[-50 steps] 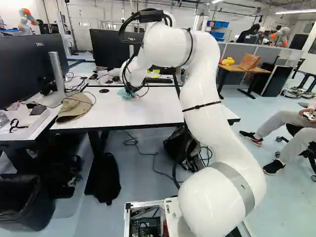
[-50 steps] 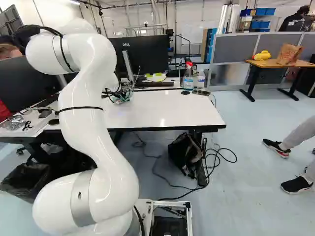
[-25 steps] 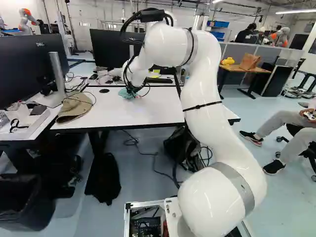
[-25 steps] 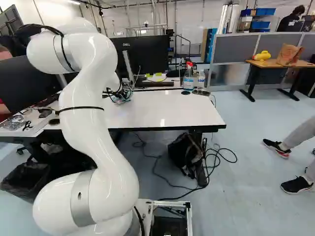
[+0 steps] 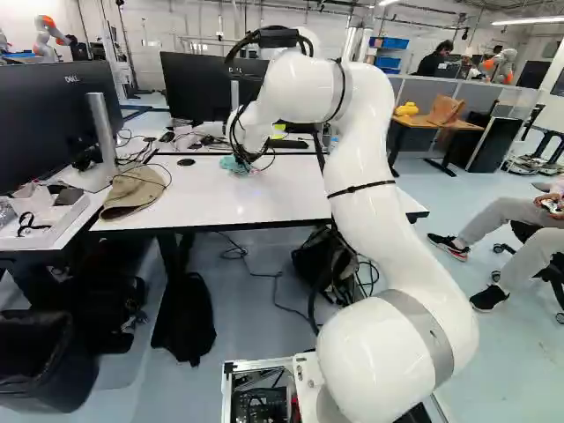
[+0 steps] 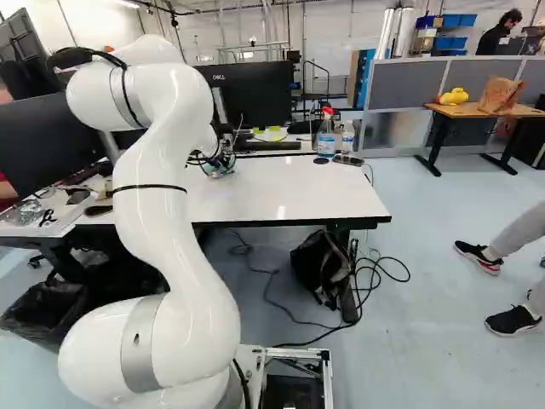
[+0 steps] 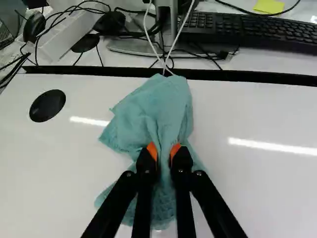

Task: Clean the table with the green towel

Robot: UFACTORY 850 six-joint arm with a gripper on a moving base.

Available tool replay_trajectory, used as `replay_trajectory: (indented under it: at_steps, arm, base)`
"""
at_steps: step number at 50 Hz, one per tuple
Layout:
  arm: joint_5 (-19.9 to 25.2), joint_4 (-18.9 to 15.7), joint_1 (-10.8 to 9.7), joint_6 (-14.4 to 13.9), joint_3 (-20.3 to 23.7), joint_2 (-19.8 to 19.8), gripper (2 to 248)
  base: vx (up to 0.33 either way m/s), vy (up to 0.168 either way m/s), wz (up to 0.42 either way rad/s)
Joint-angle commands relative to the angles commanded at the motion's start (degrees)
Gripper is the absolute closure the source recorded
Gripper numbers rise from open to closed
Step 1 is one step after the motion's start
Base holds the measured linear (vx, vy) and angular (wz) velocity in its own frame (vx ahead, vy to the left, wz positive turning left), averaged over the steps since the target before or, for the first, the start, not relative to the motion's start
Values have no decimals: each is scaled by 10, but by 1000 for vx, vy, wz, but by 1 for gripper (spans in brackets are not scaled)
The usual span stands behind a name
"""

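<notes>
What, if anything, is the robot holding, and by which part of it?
The green towel, pinched between the jaws by a bunched fold near its middle, with loose cloth ahead of and beneath them.

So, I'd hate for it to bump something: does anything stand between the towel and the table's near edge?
Nothing visible stands between the towel and the near edge of the table. The tan fabric item lies off to one side.

Green towel [image 7: 166, 106]; pinched, rumpled; on white table [image 7: 257, 193]
</notes>
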Motion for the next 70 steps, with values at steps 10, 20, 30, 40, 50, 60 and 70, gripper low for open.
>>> replay_trajectory:
  at_steps: [10, 20, 30, 40, 50, 60, 70]
  arm:
    - [0, 0, -2, 0, -36, -25, 203]
    - [0, 0, 0, 0, -75, -52, 203]
    - [0, 0, 9, 0, -99, -68, 203]
    - [0, 0, 20, 0, -87, -60, 203]
    - [0, 0, 31, 0, -61, -42, 203]
    - [0, 0, 42, 0, -34, -23, 203]
    - [0, 0, 51, 0, -4, -3, 203]
  base:
    - [0, 0, 0]
    - [0, 0, 0]
    - [0, 0, 0]
    - [0, 0, 0]
    - [0, 0, 0]
    - [0, 0, 0]
    - [0, 0, 0]
